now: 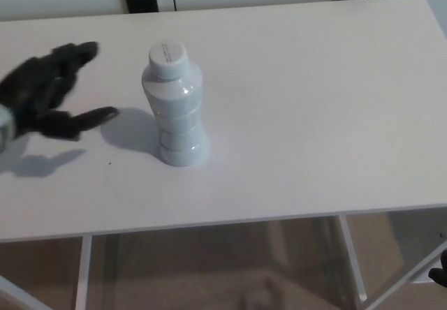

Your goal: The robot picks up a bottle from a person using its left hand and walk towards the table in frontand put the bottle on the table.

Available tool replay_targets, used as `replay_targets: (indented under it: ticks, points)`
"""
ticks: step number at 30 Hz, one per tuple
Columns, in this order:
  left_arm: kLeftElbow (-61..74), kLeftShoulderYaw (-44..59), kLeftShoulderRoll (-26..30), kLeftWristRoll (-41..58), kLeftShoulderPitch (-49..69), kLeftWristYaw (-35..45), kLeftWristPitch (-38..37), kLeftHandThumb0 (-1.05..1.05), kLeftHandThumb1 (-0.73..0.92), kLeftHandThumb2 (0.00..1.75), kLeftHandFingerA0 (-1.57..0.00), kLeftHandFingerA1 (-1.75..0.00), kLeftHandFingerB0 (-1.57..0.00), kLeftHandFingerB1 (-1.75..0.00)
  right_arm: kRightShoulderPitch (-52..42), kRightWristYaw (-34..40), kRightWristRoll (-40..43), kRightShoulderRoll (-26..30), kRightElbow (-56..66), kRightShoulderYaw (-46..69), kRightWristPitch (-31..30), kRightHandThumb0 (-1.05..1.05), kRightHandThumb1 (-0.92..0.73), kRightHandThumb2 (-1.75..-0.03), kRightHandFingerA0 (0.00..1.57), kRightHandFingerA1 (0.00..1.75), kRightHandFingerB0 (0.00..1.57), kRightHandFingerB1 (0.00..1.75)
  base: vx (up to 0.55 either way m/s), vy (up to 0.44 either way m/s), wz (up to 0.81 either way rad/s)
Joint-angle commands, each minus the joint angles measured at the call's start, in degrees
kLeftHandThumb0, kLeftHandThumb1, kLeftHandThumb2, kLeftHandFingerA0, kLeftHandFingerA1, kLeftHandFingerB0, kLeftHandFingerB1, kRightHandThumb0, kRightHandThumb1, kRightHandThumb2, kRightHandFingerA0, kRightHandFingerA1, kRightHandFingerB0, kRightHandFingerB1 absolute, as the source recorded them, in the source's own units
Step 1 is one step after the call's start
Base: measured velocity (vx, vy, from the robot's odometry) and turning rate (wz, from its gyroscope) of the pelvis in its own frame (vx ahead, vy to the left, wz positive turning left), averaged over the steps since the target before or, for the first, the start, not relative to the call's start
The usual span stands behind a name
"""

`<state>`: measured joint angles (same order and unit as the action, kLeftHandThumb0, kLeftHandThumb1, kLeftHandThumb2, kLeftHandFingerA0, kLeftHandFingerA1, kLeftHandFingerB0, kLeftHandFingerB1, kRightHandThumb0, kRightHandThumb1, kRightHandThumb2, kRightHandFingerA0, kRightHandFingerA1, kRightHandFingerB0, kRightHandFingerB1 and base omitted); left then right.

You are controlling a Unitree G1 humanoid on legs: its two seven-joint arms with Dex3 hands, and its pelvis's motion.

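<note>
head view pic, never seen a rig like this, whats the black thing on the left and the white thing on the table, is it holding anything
The picture comes from a camera on a humanoid robot's head, looking down at a white table in front of it. The black shape at picture left is the robot's own left hand, spread open and holding nothing. The white thing is a ribbed bottle with a white cap. It stands upright on the table just right of that hand, with a gap between them. A small dark bit at the lower right edge may be the right hand, but too little of it shows to tell.
</note>
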<state>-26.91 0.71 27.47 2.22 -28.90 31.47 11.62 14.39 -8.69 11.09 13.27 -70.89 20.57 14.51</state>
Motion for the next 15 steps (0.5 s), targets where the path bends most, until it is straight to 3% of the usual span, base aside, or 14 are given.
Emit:
replay_targets:
  ticks: [1,4,5,6,7,8,9,10,12,13,15]
  points:
    - [13.07,7.03,6.14,10.67,13.98,12.68,2.56,-0.74,0.4,0.72,0.0,0.0,0.0,0.0,-0.83,-0.26,-0.07,1.24,-0.85,0.22,-0.11,-0.36,-0.38,-0.9,0.76,0.89,0.42,0.69,0.0,0.0,0.0]
    - [22.54,10.72,6.13,13.43,24.36,13.85,0.14,-0.76,0.41,0.72,0.0,0.0,0.0,0.0,-1.13,0.27,-0.38,1.26,-1.19,0.03,-0.29,-0.39,-0.36,-0.89,0.73,0.87,0.4,0.67,0.0,0.0,0.0]
    - [26.85,11.84,5.76,13.99,27.83,13.33,0.24,-0.74,0.4,0.71,0.0,0.0,0.0,0.0,-0.93,0.27,-0.3,1.33,-1.25,0.11,-0.33,-0.4,-0.43,-0.75,0.67,0.84,0.41,0.66,0.0,0.0,0.0]
    - [30.45,12.67,5.42,13.81,30.83,12.6,-0.37,-0.68,0.51,0.56,0.0,-0.05,0.0,0.0,-0.91,0.25,-0.21,1.36,-1.24,0.19,-0.37,-0.4,-0.43,-0.75,0.65,0.84,0.41,0.67,0.0,0.0,0.0]
    - [34.37,13.57,5.05,13.52,34.11,11.77,-1.12,-0.68,0.51,0.56,0.0,-0.05,0.0,0.0,-0.92,0.24,-0.11,1.38,-1.23,0.27,-0.42,-0.4,-0.43,-0.75,0.65,0.84,0.41,0.67,0.0,0.0,0.0]
    - [44.38,16.82,2.46,15.07,43.79,10.89,-3.47,-0.62,0.38,0.75,-0.01,-0.31,0.0,-0.09,-0.99,0.22,0.01,1.45,-1.19,0.38,-0.54,-0.38,-0.45,-0.74,0.65,0.86,0.39,0.65,0.0,0.0,0.0]
    - [46.95,17.99,1.56,15.71,46.89,10.96,-4.42,-0.56,0.37,0.71,-0.05,-0.43,-0.06,-0.2,-1.04,0.2,-0.03,1.42,-1.2,0.34,-0.57,-0.38,-0.46,-0.75,0.66,0.86,0.38,0.64,0.0,0.0,0.0]
    - [50.57,20.16,-0.25,17.43,52.46,12.01,-6.78,-0.46,0.49,0.55,-0.23,-0.38,-0.17,-0.28,-1.17,0.24,-0.13,1.27,-1.25,0.24,-0.56,-0.38,-0.42,-0.89,0.69,0.85,0.38,0.66,0.0,0.0,0.0]
    - [54.43,22.83,-2.63,20.9,59.85,14.88,-9.51,-0.41,0.5,0.55,-0.31,-0.38,-0.26,-0.31,-1.54,0.32,-0.09,1.16,-1.35,0.3,-0.44,-0.37,-0.42,-0.89,0.7,0.86,0.38,0.66,0.0,0.0,0.0]
    - [56.41,24.32,-4.23,24.51,65.06,18.03,-10.56,-0.37,0.5,0.55,-0.5,-0.44,-0.45,-0.38,-1.79,0.36,-0.09,1.23,-1.38,0.34,-0.37,-0.38,-0.41,-0.88,0.71,0.86,0.39,0.67,0.0,0.0,0.0]
    - [59.98,27.0,-7.07,30.51,75.37,23.58,-11.56,-0.36,0.5,0.55,-0.56,-0.46,-0.48,-0.41,-2.38,0.73,-0.52,1.46,-1.36,0.02,-0.29,-0.37,-0.4,-0.88,0.72,0.85,0.4,0.67,0.0,0.0,0.0]
